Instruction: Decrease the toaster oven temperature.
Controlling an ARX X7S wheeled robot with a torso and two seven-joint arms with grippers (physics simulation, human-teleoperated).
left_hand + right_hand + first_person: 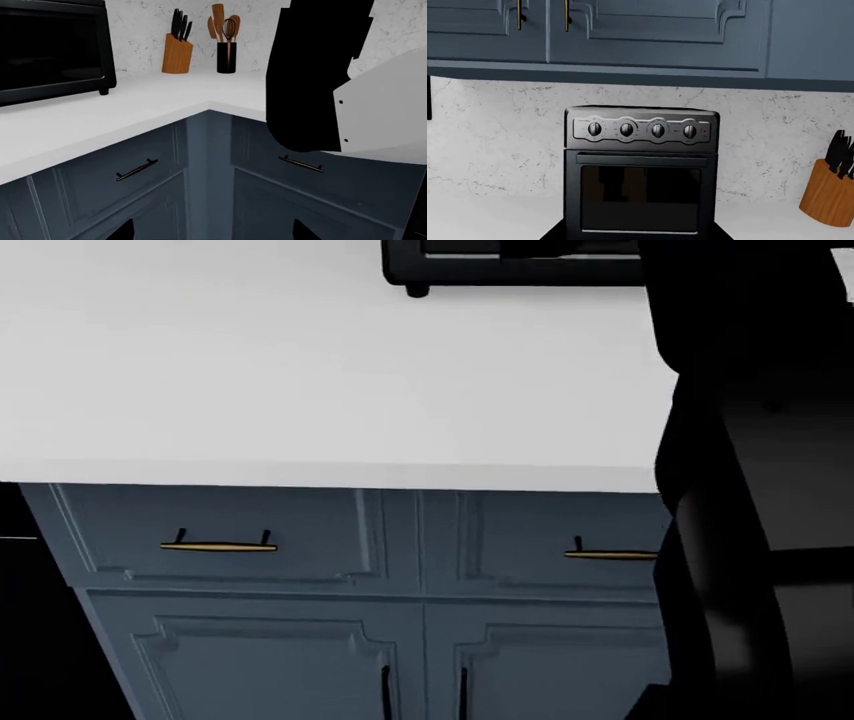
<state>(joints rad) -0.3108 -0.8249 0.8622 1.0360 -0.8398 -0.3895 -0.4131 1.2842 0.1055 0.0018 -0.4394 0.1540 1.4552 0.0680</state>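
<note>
The toaster oven faces my right wrist camera: a black box with a dark glass door and a silver panel on top holding a row of several round knobs. My right gripper is open and empty, short of the oven, with its fingertips showing at either side of the door's lower edge. The oven's bottom and one foot show in the head view; its front shows in the left wrist view. My left gripper is open and empty, in front of the corner cabinets, below the counter.
The white counter runs over blue drawers with gold handles. A wooden knife block and a black utensil holder stand at the back wall. My right arm fills the head view's right side. Upper cabinets hang above the oven.
</note>
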